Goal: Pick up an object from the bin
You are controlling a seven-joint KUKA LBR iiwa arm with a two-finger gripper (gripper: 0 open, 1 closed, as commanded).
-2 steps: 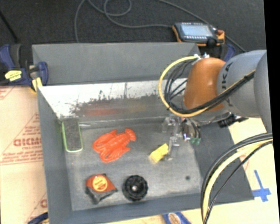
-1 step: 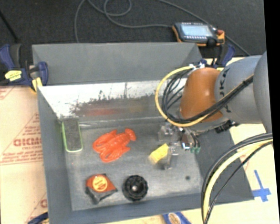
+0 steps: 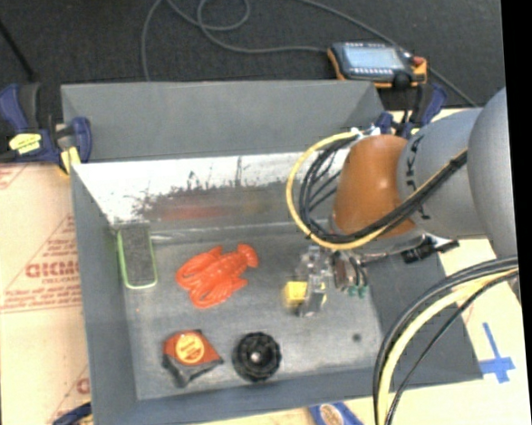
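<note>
Grey bin (image 3: pixel 205 120), few loose things on its floor, no heap. Arm (image 3: pixel 467 170) comes in from the right, its orange wrist cover (image 3: pixel 369 186) and cable loops hanging over the bin's right half.

Things, big to small:
- Orange-red lobster toy (image 3: pixel 216 274), mid-floor, long axis running slantwise from lower left to upper right. Well left of the gripper.
- Green-rimmed pad (image 3: pixel 137 257), far left by the wall, long axis up-down in view.
- Orange-black tape measure (image 3: pixel 191 351), front left.
- Black round knob (image 3: pixel 256 355), just right of the tape, apart from it.
- Gripper (image 3: pixel 314 288), low over the floor, right of centre, pointing down. Open or closed: cannot tell, the metal parts blur together under the wrist.
- Small yellow block (image 3: pixel 295 293), touching or just beside the gripper's left side. Can't tell whether it is gripped or only alongside.

Key relation: the yellow block lies to view-left of the gripper tip, at about the same height in view, and is by far the nearest thing. It looks squat, no clear long axis. Judgement: it is the likely pick. If it is not yet gripped, the move needs only a slight shift left. The knob is next nearest, below-left.
</note>
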